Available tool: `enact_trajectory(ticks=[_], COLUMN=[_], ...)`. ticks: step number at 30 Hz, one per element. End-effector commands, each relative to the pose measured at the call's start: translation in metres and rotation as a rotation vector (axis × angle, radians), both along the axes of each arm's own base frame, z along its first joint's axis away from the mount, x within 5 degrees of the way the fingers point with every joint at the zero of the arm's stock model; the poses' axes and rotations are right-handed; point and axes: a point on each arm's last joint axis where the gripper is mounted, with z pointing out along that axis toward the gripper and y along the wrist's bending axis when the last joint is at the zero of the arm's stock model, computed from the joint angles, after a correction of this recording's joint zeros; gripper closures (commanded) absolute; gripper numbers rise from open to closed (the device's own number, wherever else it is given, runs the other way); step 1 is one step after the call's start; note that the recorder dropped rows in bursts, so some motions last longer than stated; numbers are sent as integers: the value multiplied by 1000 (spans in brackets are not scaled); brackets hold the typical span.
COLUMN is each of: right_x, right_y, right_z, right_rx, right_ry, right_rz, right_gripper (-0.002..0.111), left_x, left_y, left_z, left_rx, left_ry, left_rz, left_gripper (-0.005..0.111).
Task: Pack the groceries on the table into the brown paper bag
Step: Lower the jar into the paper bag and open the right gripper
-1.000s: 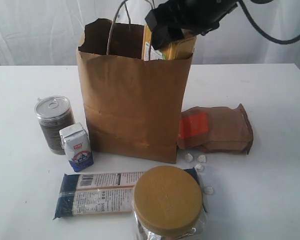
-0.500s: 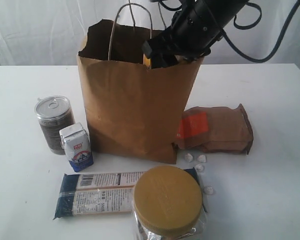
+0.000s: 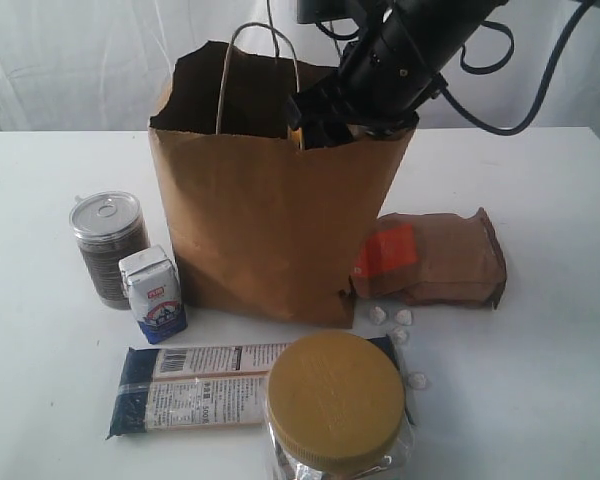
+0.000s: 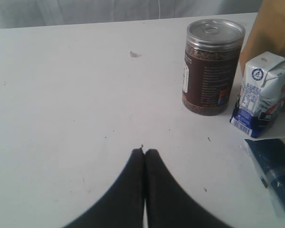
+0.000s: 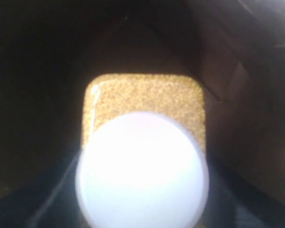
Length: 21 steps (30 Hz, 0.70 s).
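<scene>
The paper bag stands upright in the middle of the table. To its left is a can, with a carton just beside it, nearer and rightward. Nearer still lies the noodle pack, and a big jar stands before its right end. To the right of the bag lies a pouch, with candies scattered just in front. A lidded container sits inside the bag, at its right side.

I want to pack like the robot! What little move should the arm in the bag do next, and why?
Probably open the right gripper and let go. It holds a golden square jar with a round white lid inside the tall brown paper bag, and it has stopped going down.
</scene>
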Motion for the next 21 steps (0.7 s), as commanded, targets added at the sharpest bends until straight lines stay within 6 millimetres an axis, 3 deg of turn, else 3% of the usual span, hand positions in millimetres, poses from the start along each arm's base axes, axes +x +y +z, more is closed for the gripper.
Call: enact_trajectory(ticks=[1, 9, 14, 19, 21], right_x=[-3, -3, -2, -2, -2], right_y=[1, 1, 1, 1, 2], right_z=[10, 10, 10, 10, 11], right_rx=[28, 28, 32, 29, 26], right_ry=[-21, -21, -29, -33, -37], right_rz=[-4, -4, -7, 1, 11], right_gripper=[108, 103, 83, 55, 50], left_x=[0, 0, 0, 0, 0], left_y=[-1, -1, -1, -1, -1], left_z=[-1, -1, -1, -1, -1], left_rx=[-9, -9, -9, -9, -9], left_ry=[2, 2, 2, 2, 2], left_rz=[-5, -5, -5, -5, -5], left_gripper=[107, 107, 107, 107, 107])
